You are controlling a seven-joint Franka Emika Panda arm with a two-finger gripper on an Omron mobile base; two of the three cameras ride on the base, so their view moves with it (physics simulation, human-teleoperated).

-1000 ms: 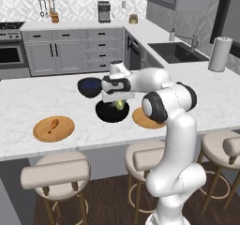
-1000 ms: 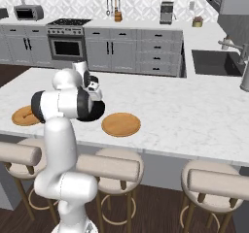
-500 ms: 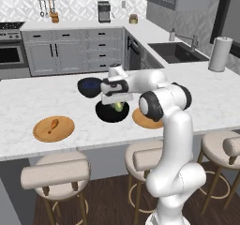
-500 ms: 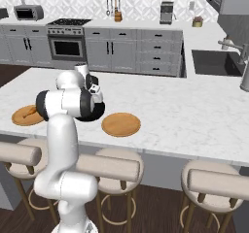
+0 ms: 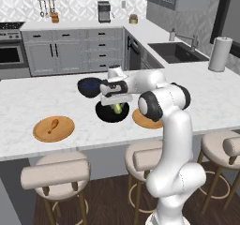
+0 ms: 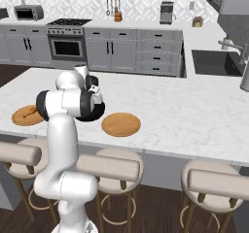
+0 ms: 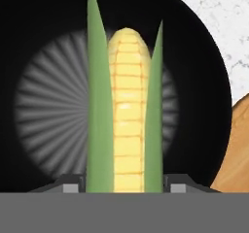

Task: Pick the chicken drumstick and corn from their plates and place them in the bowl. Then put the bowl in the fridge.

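The yellow corn (image 7: 127, 110) with green husks lies level between my fingertips, straight over the middle of the black bowl (image 7: 48, 42). My gripper (image 7: 125, 188) is shut on the corn. From the left base view the gripper (image 5: 115, 101) points down into the bowl (image 5: 101, 113) with the corn (image 5: 116, 108) just below it. One empty wooden plate (image 5: 144, 121) lies right of the bowl. A second plate (image 5: 64, 131) at the left carries the chicken drumstick (image 5: 53, 124). The fridge is out of view.
A smaller dark blue bowl (image 5: 88, 87) sits just behind the black one. Padded stools (image 5: 56, 172) line the island's near edge. A sink (image 5: 178, 53) and a paper towel roll (image 5: 219, 53) stand on the counter at the right.
The gripper has come down a little with the corn, deeper over the black bowl. Plates, drumstick and blue bowl have stayed where they were.
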